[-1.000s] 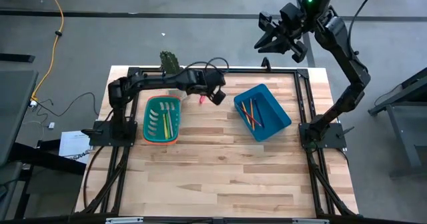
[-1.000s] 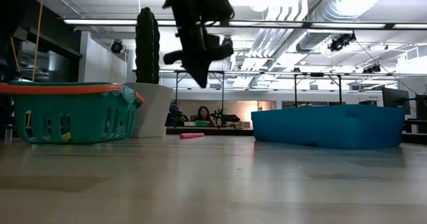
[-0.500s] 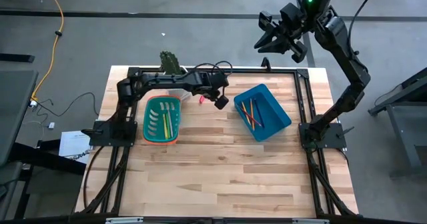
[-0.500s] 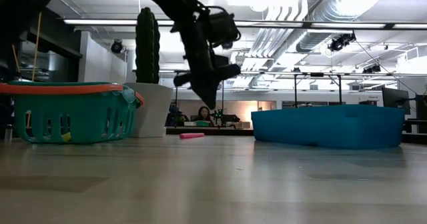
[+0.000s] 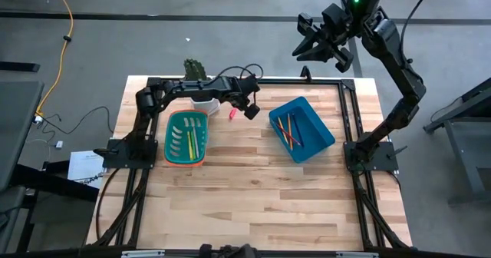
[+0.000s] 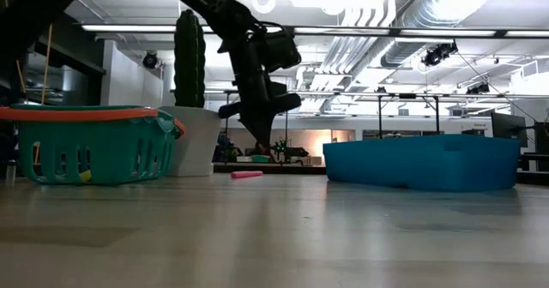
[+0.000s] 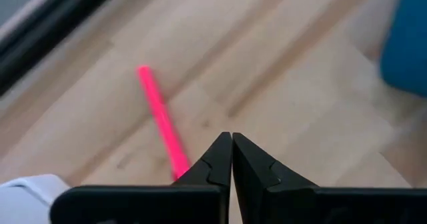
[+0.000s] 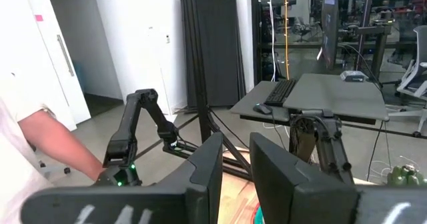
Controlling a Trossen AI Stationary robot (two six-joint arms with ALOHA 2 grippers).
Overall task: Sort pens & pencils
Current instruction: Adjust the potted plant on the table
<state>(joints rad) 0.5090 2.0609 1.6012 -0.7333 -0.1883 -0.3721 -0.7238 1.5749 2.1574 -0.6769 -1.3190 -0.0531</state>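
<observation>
Hot-pink pen (image 5: 231,114) is lying flat on the wooden table (image 5: 253,196), near the far edge, between the teal basket (image 5: 186,137) and the blue bin (image 5: 301,130), touching neither. Same pen in the low view (image 6: 247,175) and the left wrist view (image 7: 162,121).

Left gripper (image 5: 249,109) hangs over the table just beside the pen, on the blue-bin side; fingers pressed fully together, nothing held. Left wrist view shows the closed fingertips (image 7: 231,159) right next to the pen's near end. In the low view the gripper (image 6: 273,151) is above the tabletop, not touching the pen.

Teal basket with orange rim holds the other pens (image 5: 192,139), yellow and green ones. Blue bin holds the pencils (image 5: 290,131), thin orange and dark sticks lying loosely across each other.

Right gripper (image 5: 313,43) is parked high, out past the far edge of the table, fingers part open, empty.

Potted cactus (image 5: 194,70) stands at the far edge behind the basket. Right wrist view catches a person's arm (image 8: 60,147) in the room.
</observation>
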